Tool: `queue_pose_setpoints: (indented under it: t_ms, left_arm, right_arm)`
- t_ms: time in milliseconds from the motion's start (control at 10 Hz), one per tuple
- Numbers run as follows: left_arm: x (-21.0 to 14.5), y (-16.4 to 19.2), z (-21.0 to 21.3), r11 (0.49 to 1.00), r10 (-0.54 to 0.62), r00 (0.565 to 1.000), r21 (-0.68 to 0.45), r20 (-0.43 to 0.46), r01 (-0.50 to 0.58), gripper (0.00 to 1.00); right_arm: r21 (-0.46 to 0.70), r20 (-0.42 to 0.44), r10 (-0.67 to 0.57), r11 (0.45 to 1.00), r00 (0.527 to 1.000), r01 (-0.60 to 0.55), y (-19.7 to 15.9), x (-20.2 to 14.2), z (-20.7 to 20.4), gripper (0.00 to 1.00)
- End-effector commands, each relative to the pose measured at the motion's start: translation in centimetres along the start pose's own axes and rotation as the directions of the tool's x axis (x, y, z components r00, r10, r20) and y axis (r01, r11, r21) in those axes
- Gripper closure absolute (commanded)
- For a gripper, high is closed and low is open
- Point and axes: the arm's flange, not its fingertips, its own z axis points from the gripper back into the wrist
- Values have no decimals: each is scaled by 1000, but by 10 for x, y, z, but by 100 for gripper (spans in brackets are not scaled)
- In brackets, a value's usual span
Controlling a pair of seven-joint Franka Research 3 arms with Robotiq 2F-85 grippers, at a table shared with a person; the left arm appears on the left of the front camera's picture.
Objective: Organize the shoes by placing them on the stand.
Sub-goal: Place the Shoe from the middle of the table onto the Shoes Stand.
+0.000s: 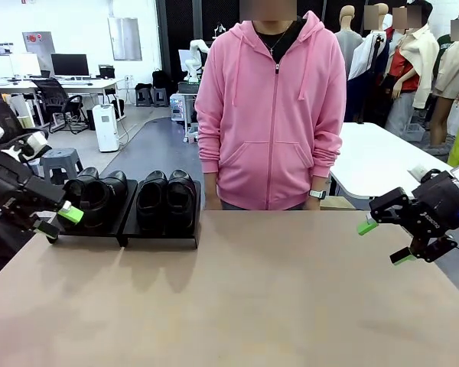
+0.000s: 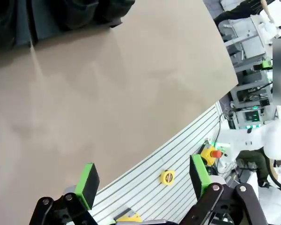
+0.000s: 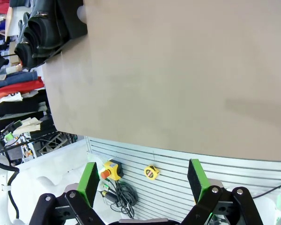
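Several black glossy shoes (image 1: 167, 200) stand side by side on the low black stand (image 1: 159, 238) at the table's far left. My left gripper (image 1: 59, 222) hangs open just in front of the stand's left panel, nothing between its fingers. Over the table's right edge, far from the shoes, my right gripper (image 1: 382, 241) is open and holds nothing. In the left wrist view the stand's front edge (image 2: 33, 28) and shoe heels (image 2: 77, 11) lie along the top, beyond the open green pads (image 2: 90, 180). The right wrist view has the shoes (image 3: 40, 33) at top left, past its open pads (image 3: 195, 174).
A person in a pink hoodie (image 1: 271, 115) stands at the far edge behind the table (image 1: 237, 298), hands down. The tan tabletop in front and to the right is bare. A white table (image 1: 382, 157) stands behind on the right.
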Motion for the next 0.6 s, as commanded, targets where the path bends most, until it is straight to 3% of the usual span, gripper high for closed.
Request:
queue_pose_setpoints:
  t_ms: [0,500]
  left_arm:
    - [-6,3,-2,1000,21,1000,-18,2,-21,0]
    - [-6,3,-2,1000,21,1000,-18,2,-21,0]
  right_arm:
    - [22,-1,-5,1000,1000,5,3,0,-1,0]
    - [22,-1,-5,1000,1000,5,3,0,-1,0]
